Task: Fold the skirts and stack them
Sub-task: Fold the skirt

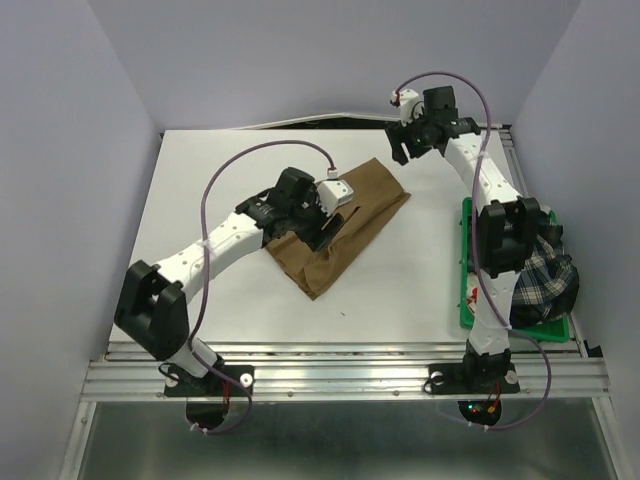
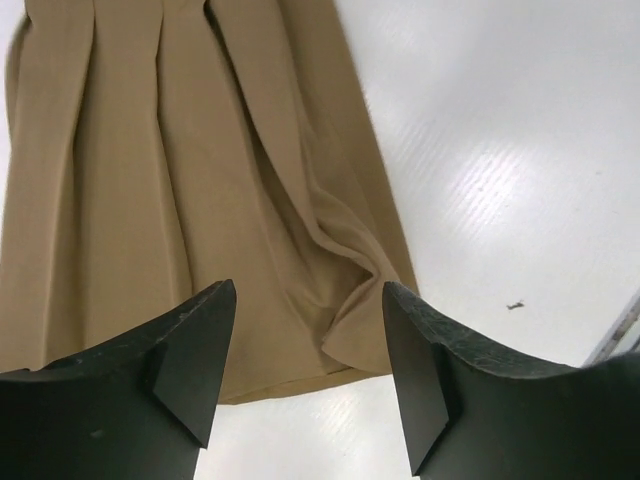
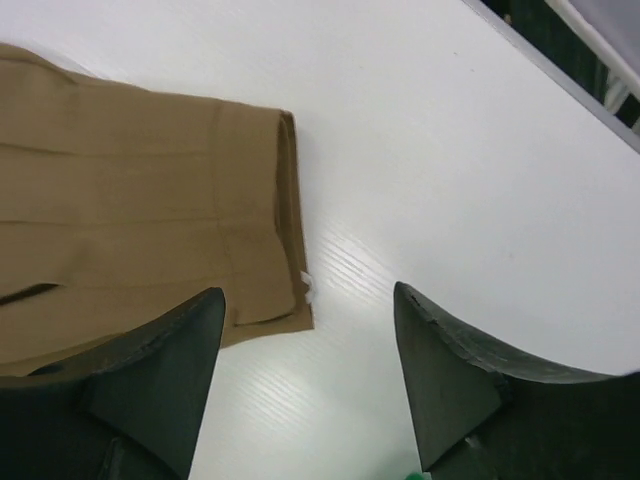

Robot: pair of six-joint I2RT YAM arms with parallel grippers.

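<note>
Two grippers, both wide open and empty, attend the tan skirt [image 1: 368,212] lying on the table [image 1: 250,300]: left gripper [image 2: 308,290] above its near edge, right gripper [image 3: 308,290] just beside its far corner.

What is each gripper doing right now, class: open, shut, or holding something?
Left gripper: open, empty, over the brown skirt.
Right gripper: open, empty, near the skirt.

a skirt [image 1: 375,205] lies at the middle of the worktop [image 1: 400,300], with the left gripper [image 1: 322,233] over its left side. the right gripper [image 1: 402,150] hangs near the far right corner. a tray [image 1: 466,270] along the right edge holds a second skirt [image 1: 545,285].
</note>
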